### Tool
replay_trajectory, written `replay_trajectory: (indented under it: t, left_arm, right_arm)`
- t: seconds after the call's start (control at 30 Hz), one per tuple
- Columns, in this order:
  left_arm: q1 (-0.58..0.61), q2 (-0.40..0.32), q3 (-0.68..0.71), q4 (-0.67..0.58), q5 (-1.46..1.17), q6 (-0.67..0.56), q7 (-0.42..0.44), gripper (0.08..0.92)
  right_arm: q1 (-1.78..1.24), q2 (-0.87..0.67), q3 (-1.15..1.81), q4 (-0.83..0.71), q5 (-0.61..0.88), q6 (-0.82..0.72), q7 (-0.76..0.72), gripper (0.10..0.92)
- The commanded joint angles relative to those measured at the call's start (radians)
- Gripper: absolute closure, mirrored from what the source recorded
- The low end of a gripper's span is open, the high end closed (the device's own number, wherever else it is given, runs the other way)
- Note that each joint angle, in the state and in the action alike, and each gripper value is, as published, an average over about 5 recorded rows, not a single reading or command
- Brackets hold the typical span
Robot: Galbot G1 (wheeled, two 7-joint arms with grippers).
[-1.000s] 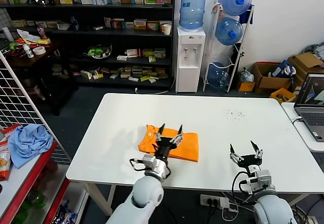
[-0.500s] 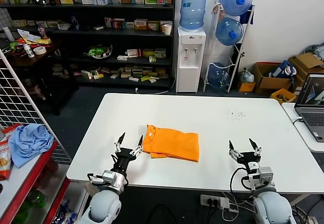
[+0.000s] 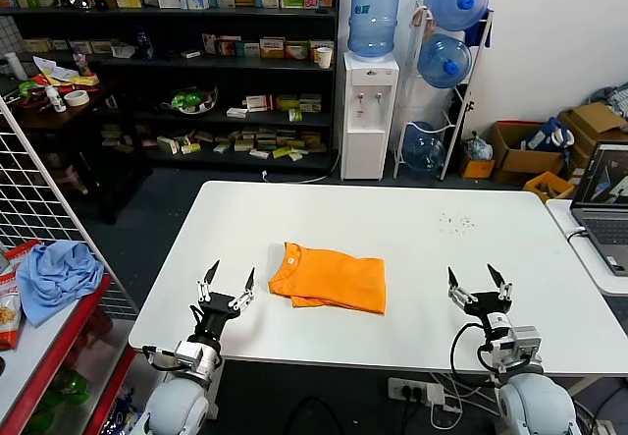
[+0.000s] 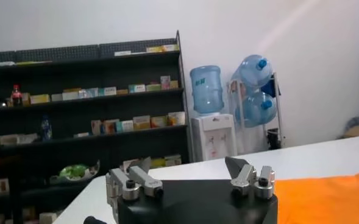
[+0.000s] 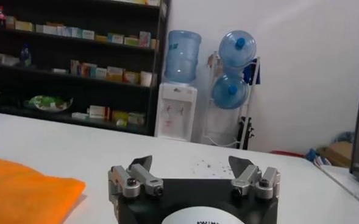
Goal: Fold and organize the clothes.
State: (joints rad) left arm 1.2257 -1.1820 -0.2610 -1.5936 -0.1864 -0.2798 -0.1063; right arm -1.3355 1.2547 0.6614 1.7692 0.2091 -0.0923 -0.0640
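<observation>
Left gripper (image 3: 229,284) is seen spread wide and empty, raised at the near left of the table (image 3: 471,258), apart from the orange T-shirt (image 3: 329,278). Right gripper (image 3: 480,285) is likewise wide and empty at the near right. The shirt is laid folded mid-table. Folding is judged done; little but a final tidy seems called for. A second ago the left gripper was over the shirt; it has since been drawn back leftward.

T-shirt (image 3: 330,279) lettering hidden; laptop (image 3: 603,202) cut off by edge.
</observation>
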Motion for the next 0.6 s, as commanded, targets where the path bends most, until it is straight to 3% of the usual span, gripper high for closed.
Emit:
replay_trajectory:
  t: [0.03, 0.6]
  left_arm:
    - [0.025, 0.022, -0.028, -0.026, 0.05, 0.029, 0.018, 0.177]
    - [0.025, 0.004, -0.076, -0.028, 0.063, 0.053, 0.003, 0.177]
  right_arm:
    - [0.001, 0.029, 0.038, 0.008, -0.009, 0.004, -0.029, 0.203]
    - [0.01, 0.04, 0.031, 0.004, -0.032, -0.009, -0.024, 0.203]
